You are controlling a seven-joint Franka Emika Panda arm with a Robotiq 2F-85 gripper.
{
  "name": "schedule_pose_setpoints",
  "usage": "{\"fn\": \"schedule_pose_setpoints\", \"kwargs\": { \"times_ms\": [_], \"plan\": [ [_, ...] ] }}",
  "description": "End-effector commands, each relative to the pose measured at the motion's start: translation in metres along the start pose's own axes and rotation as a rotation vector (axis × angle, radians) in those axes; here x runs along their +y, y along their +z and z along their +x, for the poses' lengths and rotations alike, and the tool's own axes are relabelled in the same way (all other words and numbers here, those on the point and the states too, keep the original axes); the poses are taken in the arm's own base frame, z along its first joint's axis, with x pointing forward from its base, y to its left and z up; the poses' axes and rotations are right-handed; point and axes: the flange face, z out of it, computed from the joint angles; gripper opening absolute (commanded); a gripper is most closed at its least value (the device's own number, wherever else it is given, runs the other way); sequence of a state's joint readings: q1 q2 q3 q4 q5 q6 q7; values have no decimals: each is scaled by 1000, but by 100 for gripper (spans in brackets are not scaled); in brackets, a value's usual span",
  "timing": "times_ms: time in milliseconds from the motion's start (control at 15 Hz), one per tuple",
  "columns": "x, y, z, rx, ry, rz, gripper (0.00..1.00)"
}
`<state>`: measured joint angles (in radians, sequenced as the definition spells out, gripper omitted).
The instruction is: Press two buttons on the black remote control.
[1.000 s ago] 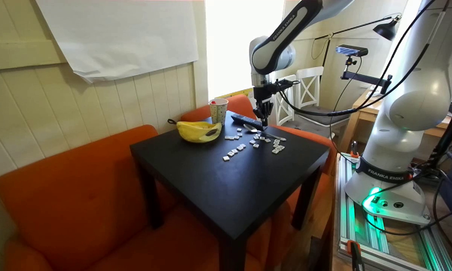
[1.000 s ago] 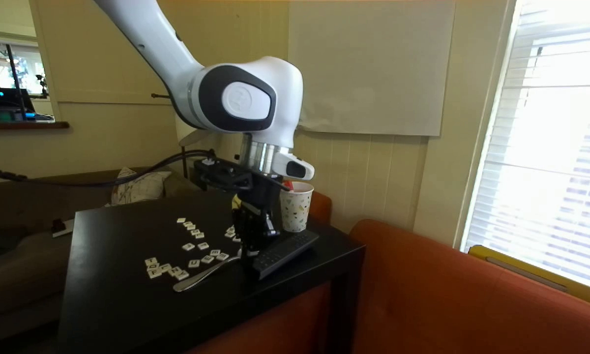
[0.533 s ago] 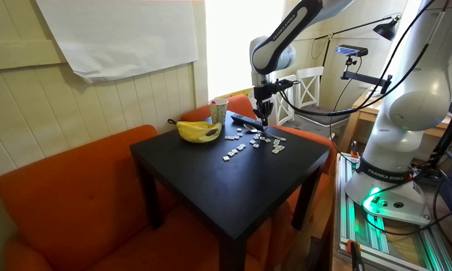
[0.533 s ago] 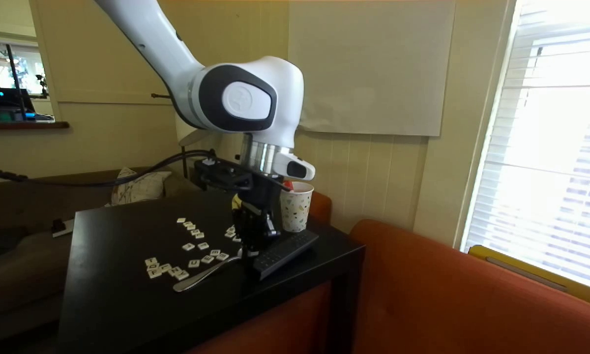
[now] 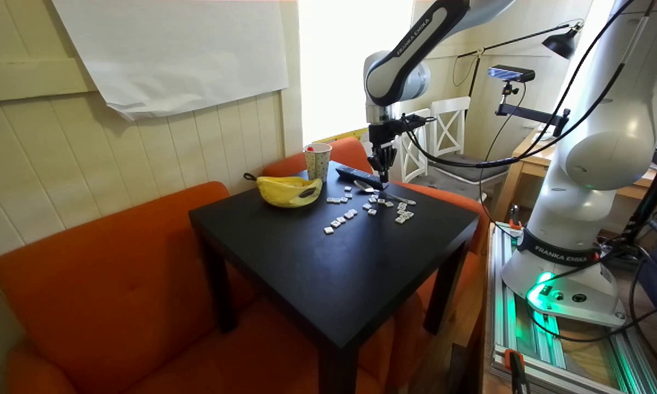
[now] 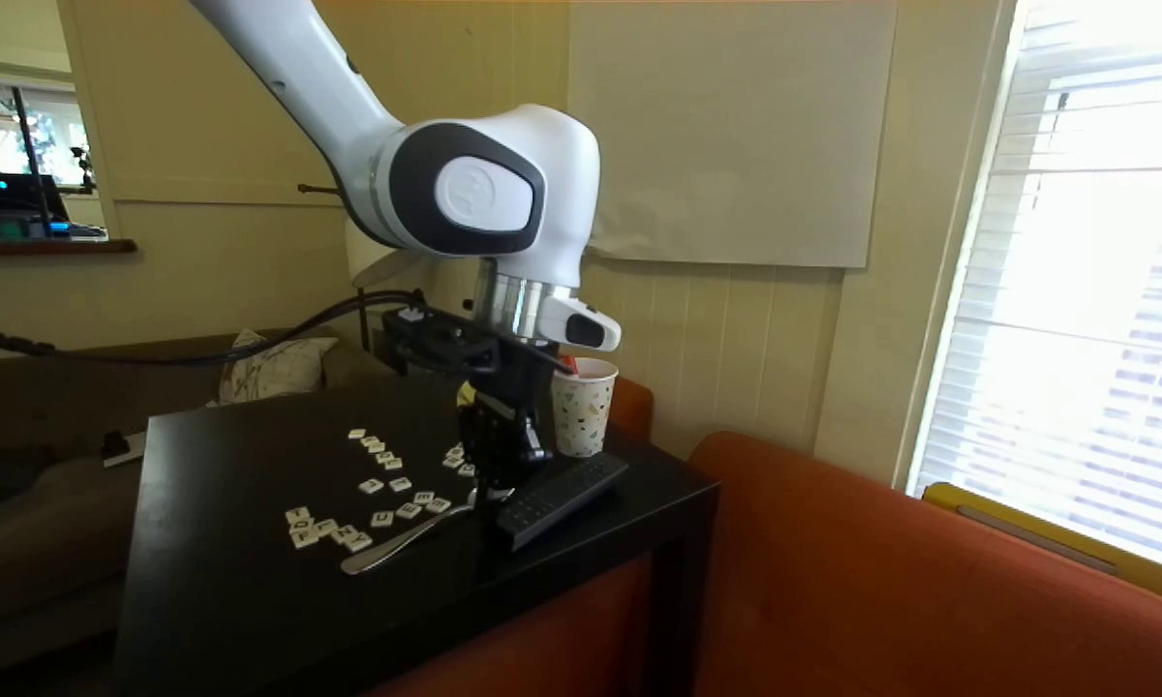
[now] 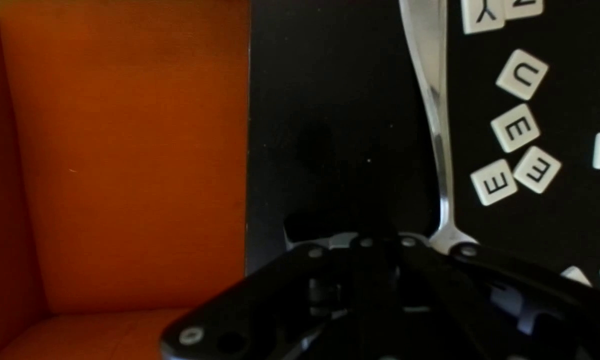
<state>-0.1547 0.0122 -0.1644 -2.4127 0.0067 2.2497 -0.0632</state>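
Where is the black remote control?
In an exterior view, the black remote control lies right of the silver metal spoon, in front of the white paper cup.

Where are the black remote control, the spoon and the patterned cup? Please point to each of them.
Black remote control [image 6: 561, 497]: in an exterior view, on its button face.
Spoon [image 7: 441, 122]: in the wrist view, on its handle.
Patterned cup [image 6: 583, 414]: in an exterior view, on its side wall.

Wrist view close above table [image 7: 325, 75]
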Motion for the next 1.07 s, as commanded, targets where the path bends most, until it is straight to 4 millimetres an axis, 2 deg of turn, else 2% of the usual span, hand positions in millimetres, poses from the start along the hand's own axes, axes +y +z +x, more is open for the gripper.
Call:
{"fn": "schedule_pose_setpoints", "kwargs": {
  "times_ms": [0,1000],
  "plan": [
    [2,-5,-1,8,-7,18,0],
    [3,-4,-1,18,-13,-28,0]
  ]
}}
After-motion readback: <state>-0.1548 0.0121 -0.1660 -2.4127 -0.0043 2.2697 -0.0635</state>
